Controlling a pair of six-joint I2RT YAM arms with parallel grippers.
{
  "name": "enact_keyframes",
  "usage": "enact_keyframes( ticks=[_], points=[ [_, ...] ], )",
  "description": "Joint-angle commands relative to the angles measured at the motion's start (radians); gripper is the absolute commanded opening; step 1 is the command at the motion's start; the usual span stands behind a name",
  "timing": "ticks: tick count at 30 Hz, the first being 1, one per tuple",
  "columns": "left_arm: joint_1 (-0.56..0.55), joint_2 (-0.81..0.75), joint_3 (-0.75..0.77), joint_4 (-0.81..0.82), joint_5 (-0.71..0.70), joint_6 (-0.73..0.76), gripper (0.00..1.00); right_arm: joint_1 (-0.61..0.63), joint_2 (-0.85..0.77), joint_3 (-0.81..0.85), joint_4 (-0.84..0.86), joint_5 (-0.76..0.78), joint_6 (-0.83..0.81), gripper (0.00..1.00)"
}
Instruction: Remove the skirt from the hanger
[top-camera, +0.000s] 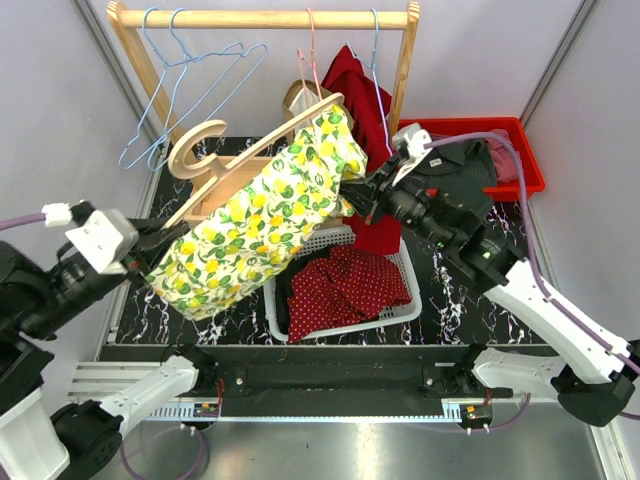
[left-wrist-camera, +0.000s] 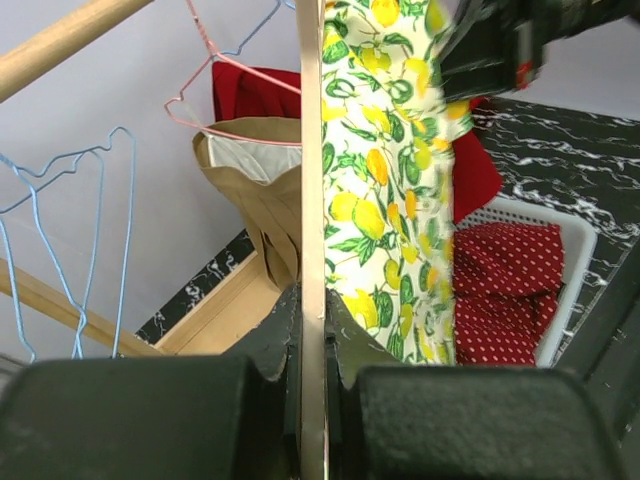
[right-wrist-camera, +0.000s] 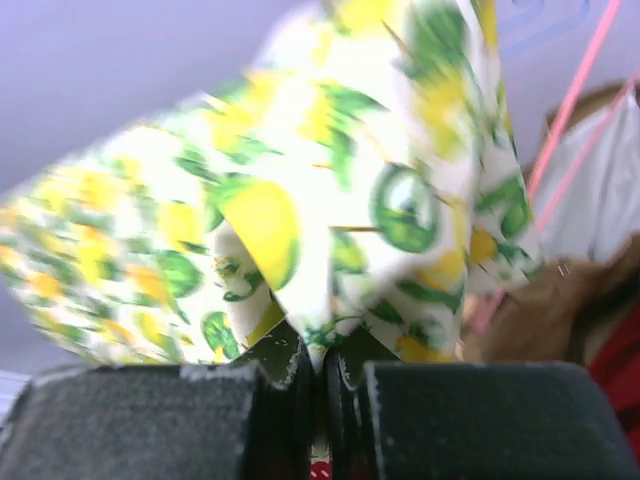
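A white skirt (top-camera: 262, 217) printed with lemons and green leaves hangs on a wooden hanger (top-camera: 205, 148), held tilted in the air over the table's middle. My left gripper (top-camera: 160, 240) is shut on the hanger's lower end; the left wrist view shows the wooden bar (left-wrist-camera: 312, 200) pinched between the jaws, with the skirt (left-wrist-camera: 385, 170) to its right. My right gripper (top-camera: 362, 195) is shut on the skirt's upper right edge; the right wrist view shows the printed cloth (right-wrist-camera: 330, 210) clamped between the jaws.
A wooden clothes rail (top-camera: 262, 18) at the back carries blue (top-camera: 190, 75) and pink (top-camera: 312, 55) wire hangers and a red garment (top-camera: 352, 85). A white basket (top-camera: 392, 312) holds red dotted cloth (top-camera: 345, 285). A red bin (top-camera: 520, 150) with dark clothes stands at the back right.
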Motion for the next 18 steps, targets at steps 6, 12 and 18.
enact_keyframes(
  ticks=[6,12,18],
  points=[
    [-0.002,0.019,-0.237,0.28,-0.348,-0.015,0.0,-0.004,0.019,0.399,-0.073,-0.307,0.211,0.1],
    [-0.004,0.004,-0.315,0.328,-0.434,0.014,0.0,-0.004,-0.043,0.532,-0.051,-0.345,0.228,0.12],
    [-0.002,0.013,-0.33,0.342,-0.517,0.022,0.0,-0.004,-0.117,0.63,-0.085,-0.305,0.19,0.12]
  ],
)
